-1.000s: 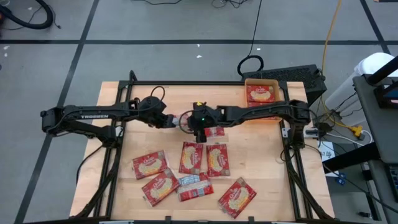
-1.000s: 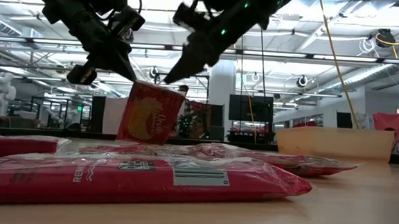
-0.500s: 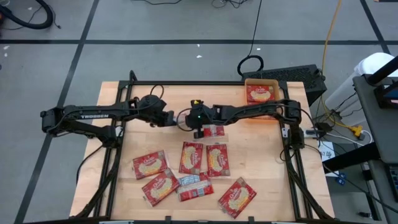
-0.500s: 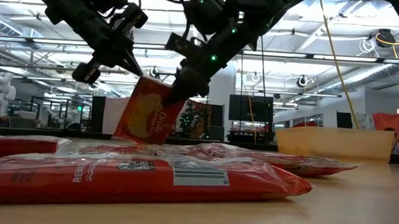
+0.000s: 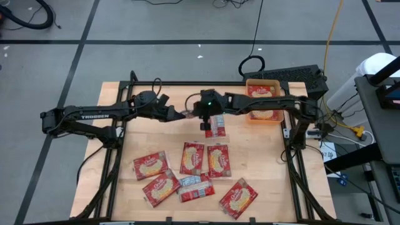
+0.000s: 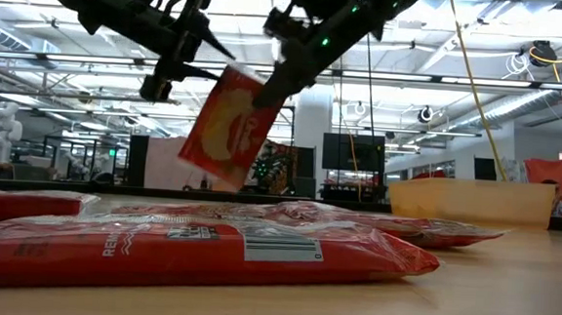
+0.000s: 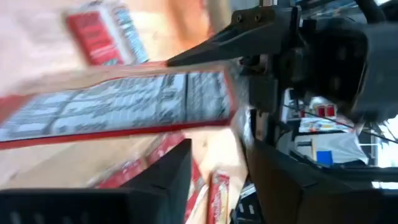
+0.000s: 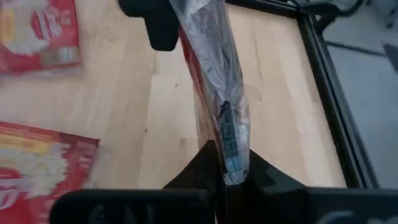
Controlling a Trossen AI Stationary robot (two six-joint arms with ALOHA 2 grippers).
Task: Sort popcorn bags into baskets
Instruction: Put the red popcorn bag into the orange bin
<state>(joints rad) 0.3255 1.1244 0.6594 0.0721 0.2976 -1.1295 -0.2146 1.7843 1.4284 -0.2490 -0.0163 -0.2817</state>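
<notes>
One red popcorn bag (image 6: 226, 125) hangs tilted above the table, its pale reverse (image 7: 124, 102) turned toward my left gripper. My right gripper (image 6: 271, 88) is shut on its upper end. My left gripper (image 6: 194, 69) stands open beside the bag's top, fingers apart and off it. Several more popcorn bags (image 5: 192, 157) lie flat on the table's near half, and one (image 5: 215, 129) lies under the grippers. The orange basket (image 5: 250, 84) stands at the far right with bags in it. My right gripper pinches the bag's upper end (image 8: 230, 146) between its two fingers, which lie across that end. The fingers (image 6: 278, 79) slant down onto it from above. The bag hangs tilted below them, clear of the table and of the other bags.
The basket's pale wall (image 6: 469, 200) shows at the right in the low view. A black frame (image 5: 294, 144) runs along the table's sides. Bare wood (image 5: 262, 150) lies between the loose bags and the basket.
My right gripper has closed in on the bag's top and shut on it. My left gripper, which held that top, has opened and let go. The bag has gone from standing on its lower end to hanging clear, more tilted, and both grippers have risen.
</notes>
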